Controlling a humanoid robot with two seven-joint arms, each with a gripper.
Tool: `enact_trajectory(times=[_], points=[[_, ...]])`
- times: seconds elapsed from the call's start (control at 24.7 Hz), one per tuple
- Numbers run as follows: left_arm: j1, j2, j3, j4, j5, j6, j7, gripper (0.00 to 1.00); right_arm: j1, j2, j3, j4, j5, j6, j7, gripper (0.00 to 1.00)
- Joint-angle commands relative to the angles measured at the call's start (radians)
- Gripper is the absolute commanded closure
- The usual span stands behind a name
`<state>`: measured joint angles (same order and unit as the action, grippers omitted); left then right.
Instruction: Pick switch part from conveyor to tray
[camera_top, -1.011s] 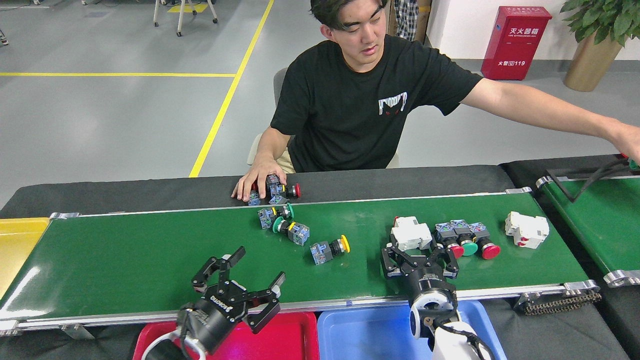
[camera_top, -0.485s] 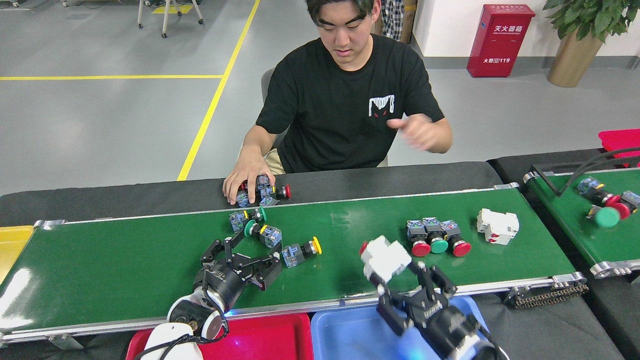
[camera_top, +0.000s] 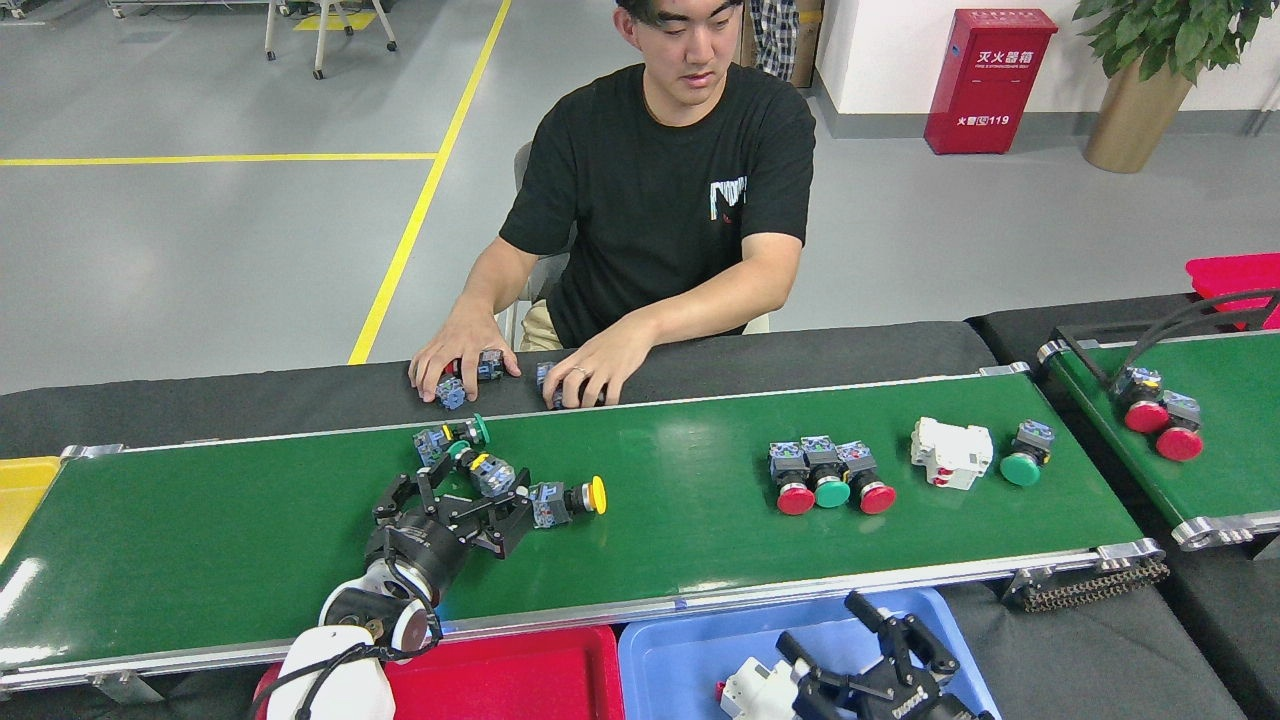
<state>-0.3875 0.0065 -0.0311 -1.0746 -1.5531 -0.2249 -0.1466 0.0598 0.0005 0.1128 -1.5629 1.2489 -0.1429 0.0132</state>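
The conveyor (camera_top: 250, 540) runs across the head view and carries several switch parts. My left gripper (camera_top: 465, 495) rests low on the belt, open, its fingers on either side of a green-capped switch part (camera_top: 488, 472). A yellow-capped switch part (camera_top: 565, 498) lies just to its right and another green-capped one (camera_top: 452, 438) just behind. My right gripper (camera_top: 822, 622) is open over the blue tray (camera_top: 680, 655) at the bottom edge. A white switch part (camera_top: 752, 690) lies in that tray beside its lower finger.
Three joined switches (camera_top: 830, 475), a white block (camera_top: 950, 452) and a green-capped switch (camera_top: 1025, 455) sit on the belt's right half. A person's hands (camera_top: 590, 370) cover parts on the black table behind. A red tray (camera_top: 520, 680) sits front-left, a yellow tray (camera_top: 20, 490) far left, a second belt (camera_top: 1220, 470) to the right.
My right gripper lifted the white part off the belt, brought it down to the blue tray and opened. My left gripper moved forward to the switch cluster. The person's outstretched arm came back.
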Motion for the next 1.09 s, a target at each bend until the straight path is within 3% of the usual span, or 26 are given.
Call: enact_trajectory(times=[0.0,0.12,0.16,0.24,0.32,0.36,0.44,0.61,0.73,0.81,0.89,0.93,0.97,1.05], points=[[-0.03,0.015,0.0,0.021,-0.001,0.033,0.041,0.01,-0.029,0.007,0.041,-0.003,0.023,0.236,-0.027,0.01],[-0.034,0.033,0.0,0.054,-0.001,0.07,0.076,0.07,-0.041,-0.004,0.093,0.0,0.027,0.302,-0.041,0.01],[-0.033,0.041,0.0,0.054,-0.001,0.071,0.084,0.15,-0.044,-0.005,0.097,0.0,0.034,0.304,-0.041,0.01],[-0.028,0.052,0.0,0.054,0.001,0.067,0.101,0.44,-0.048,0.003,0.097,0.007,0.063,0.31,-0.039,0.01],[-0.008,0.055,-0.001,0.051,0.016,0.052,0.104,0.85,-0.071,0.007,0.097,0.038,0.087,0.324,-0.038,0.01],[0.004,0.056,0.008,0.051,0.034,0.021,0.104,0.94,-0.098,0.009,0.102,0.064,0.096,0.335,-0.038,0.01],[0.025,0.059,0.027,0.041,0.076,-0.013,0.11,0.98,-0.129,0.016,0.111,0.095,0.103,0.338,-0.035,0.01],[0.139,0.11,0.042,-0.108,0.097,-0.11,0.111,1.0,-0.19,0.016,0.139,0.165,0.103,0.335,-0.028,0.01],[0.259,0.17,0.069,-0.303,0.108,-0.235,0.11,0.99,-0.212,0.021,0.156,0.19,0.103,0.336,-0.018,0.01],[0.39,0.222,0.102,-0.462,0.131,-0.421,0.105,0.96,-0.241,0.035,0.176,0.222,0.103,0.332,-0.016,0.01],[0.512,0.262,0.146,-0.57,0.16,-0.561,0.105,0.88,-0.273,0.047,0.195,0.256,0.103,0.328,-0.012,0.01],[0.556,0.265,0.169,-0.601,0.171,-0.561,0.105,0.82,-0.285,0.052,0.205,0.271,0.101,0.328,-0.007,0.01],[0.613,0.26,0.204,-0.637,0.188,-0.561,0.104,0.67,-0.302,0.059,0.217,0.299,0.101,0.327,0.001,0.01],[0.687,0.244,0.244,-0.673,0.2,-0.561,0.104,0.0,-0.348,0.09,0.225,0.371,0.101,0.319,0.002,0.01]])
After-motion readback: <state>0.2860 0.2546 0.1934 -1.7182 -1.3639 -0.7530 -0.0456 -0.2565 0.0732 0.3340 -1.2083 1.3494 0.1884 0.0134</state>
